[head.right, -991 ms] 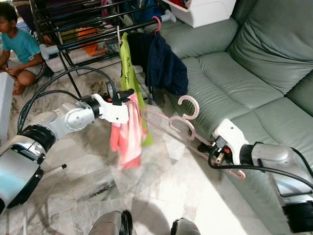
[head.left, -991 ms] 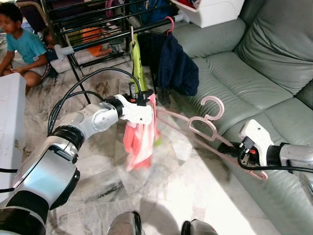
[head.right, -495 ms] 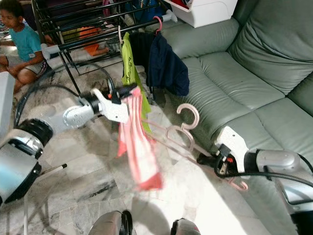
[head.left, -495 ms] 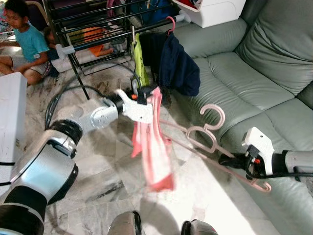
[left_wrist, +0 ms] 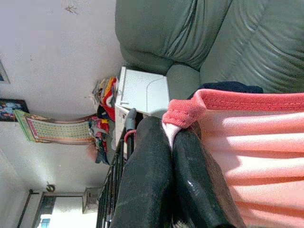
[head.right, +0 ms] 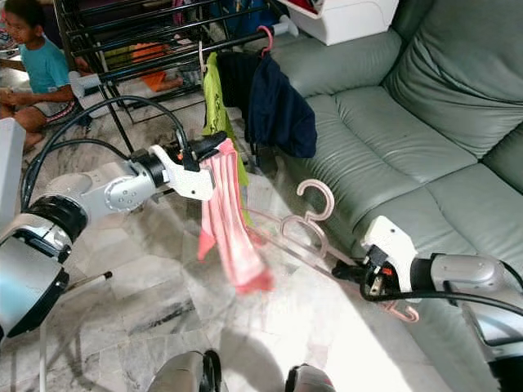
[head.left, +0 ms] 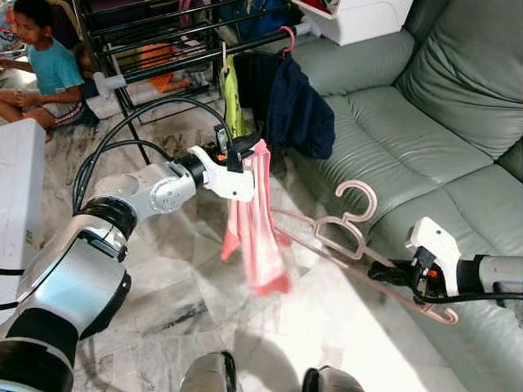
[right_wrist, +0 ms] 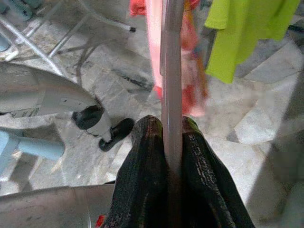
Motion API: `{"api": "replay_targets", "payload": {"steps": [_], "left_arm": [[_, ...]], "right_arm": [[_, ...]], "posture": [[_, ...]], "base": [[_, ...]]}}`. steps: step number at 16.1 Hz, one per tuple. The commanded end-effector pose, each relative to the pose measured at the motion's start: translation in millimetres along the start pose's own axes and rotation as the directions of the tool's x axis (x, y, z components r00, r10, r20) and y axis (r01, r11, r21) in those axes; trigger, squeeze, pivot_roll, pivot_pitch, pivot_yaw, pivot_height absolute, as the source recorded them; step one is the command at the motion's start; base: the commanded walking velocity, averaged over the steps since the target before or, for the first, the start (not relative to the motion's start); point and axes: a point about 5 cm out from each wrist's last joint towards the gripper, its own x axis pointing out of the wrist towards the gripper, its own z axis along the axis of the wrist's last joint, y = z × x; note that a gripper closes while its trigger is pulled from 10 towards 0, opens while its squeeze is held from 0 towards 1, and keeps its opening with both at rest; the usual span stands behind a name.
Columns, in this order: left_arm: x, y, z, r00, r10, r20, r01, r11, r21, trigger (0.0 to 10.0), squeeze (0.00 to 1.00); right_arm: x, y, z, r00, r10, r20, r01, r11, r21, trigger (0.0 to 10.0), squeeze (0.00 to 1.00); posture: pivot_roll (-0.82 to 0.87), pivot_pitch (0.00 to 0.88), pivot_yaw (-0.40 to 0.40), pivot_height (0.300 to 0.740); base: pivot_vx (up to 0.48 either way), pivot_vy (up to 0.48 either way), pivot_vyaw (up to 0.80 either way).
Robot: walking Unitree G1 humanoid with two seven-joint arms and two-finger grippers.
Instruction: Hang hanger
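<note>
I see the left end effector (head.left: 242, 152) clamped on a pink cloth (head.left: 258, 220) hanging by the rack (head.left: 155, 49). Right end effector (head.left: 382, 272) grips the pink hanger (head.left: 347, 224) beside the sofa (head.left: 425, 114). No readable writing.

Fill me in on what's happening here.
The robot is putting a pink garment on a pink hanger. Its left gripper is shut on the garment's hem, holding it up in front of the drying rack, where a green shirt and a dark garment hang. Its right gripper is shut on the hanger's bar, beside the sofa. The garment is not yet on the hanger. A person sits on the floor behind.
</note>
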Motion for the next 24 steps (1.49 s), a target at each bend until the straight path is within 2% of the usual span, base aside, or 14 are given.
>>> {"api": "replay_targets", "payload": {"steps": [1,2,3,4,5,6,7,8,10,12,15,18,24], "left_arm": [[-5.9,-5.4,-8,0.997,-0.056,-0.059,0.053,0.998,-0.045,10.0,0.00],[-8.0,-13.3,-11,0.990,-0.105,-0.096,0.097,0.992,-0.080,10.0,0.00],[-13.0,-29.3,-20,0.958,-0.213,-0.191,0.188,0.972,-0.142,10.0,0.00],[-18.1,-41.7,-27,0.913,-0.300,-0.277,0.248,0.946,-0.208,10.0,0.00],[-20.4,-48.1,-27,0.895,-0.345,-0.282,0.289,0.931,-0.222,10.0,0.00],[-20.1,-49.9,-26,0.895,-0.352,-0.272,0.304,0.931,-0.204,10.0,0.00],[-18.1,-50.0,-22,0.902,-0.356,-0.243,0.333,0.934,-0.132,10.0,0.00],[-15.7,-47.2,-19,0.912,-0.352,-0.212,0.358,0.934,-0.012,10.0,0.00],[-14.5,-45.8,-18,0.915,-0.349,-0.201,0.360,0.933,0.019,10.0,0.00],[-7.2,-30.3,-12,0.958,-0.259,-0.121,0.273,0.954,0.126,10.0,0.00],[-2.4,-15.8,-4,0.983,-0.184,-0.025,0.185,0.966,0.180,10.0,0.00],[-2.3,-9.9,-3,0.990,-0.138,0.010,0.134,0.973,0.189,10.0,0.00],[-12.8,-17.7,-8,0.987,-0.160,0.002,0.156,0.966,0.205,10.0,0.00]], "right_arm": [[-9.3,-22.1,16,0.985,-0.159,0.064,0.162,0.986,-0.050,10.0,0.00],[-12.8,-32.5,22,0.968,-0.231,0.094,0.237,0.969,-0.063,10.0,0.00],[-17.4,-43.9,30,0.943,-0.307,0.127,0.316,0.946,-0.066,10.0,0.00],[-18.0,-44.6,32,0.944,-0.304,0.128,0.314,0.947,-0.069,10.0,0.00],[-17.2,-42.5,31,0.951,-0.283,0.122,0.294,0.953,-0.076,10.0,0.00],[-16.1,-39.6,30,0.959,-0.258,0.113,0.268,0.960,-0.081,10.0,0.00],[-14.0,-35.4,28,0.970,-0.222,0.103,0.231,0.969,-0.089,10.0,0.00],[-13.1,-29.8,26,0.981,-0.172,0.091,0.180,0.980,-0.086,10.0,0.00],[-12.5,-28.2,25,0.984,-0.153,0.087,0.161,0.983,-0.086,10.0,0.00],[-12.6,-15.0,15,0.999,-0.040,0.032,0.042,0.997,-0.072,10.0,0.00],[-8.8,-6.7,6,1.000,0.024,-0.010,-0.024,0.998,-0.063,10.0,0.00],[-6.8,-6.5,4,0.999,0.024,-0.029,-0.026,0.997,-0.067,10.0,0.00],[-17.2,-10.3,-3,0.997,-0.023,-0.069,0.018,0.997,-0.072,10.0,0.00]], "posture": [[-0.09,0.090,0.084,0.740],[-0.09,0.090,0.085,0.740],[-0.09,0.090,0.085,0.740],[-0.09,0.090,0.085,0.740],[-0.09,0.086,0.082,0.740],[-0.09,0.086,0.082,0.740],[-0.09,0.085,0.082,0.740],[-0.09,0.085,0.082,0.740],[-0.09,0.083,0.084,0.740],[-0.09,0.077,0.087,0.740],[-0.09,0.077,0.088,0.740],[-0.08,0.074,0.092,0.740],[-0.08,0.077,0.106,0.740]], "base": [[0.000,0.000,0.00],[0.000,0.000,0.00],[0.000,0.000,0.00],[0.000,0.000,0.00],[0.000,0.000,0.00],[0.000,0.000,0.00],[0.000,0.000,0.00],[0.000,0.000,0.00],[0.000,0.000,0.00],[0.000,0.000,0.00],[0.000,0.000,0.00],[0.000,0.000,0.00],[0.000,0.000,0.00]]}}
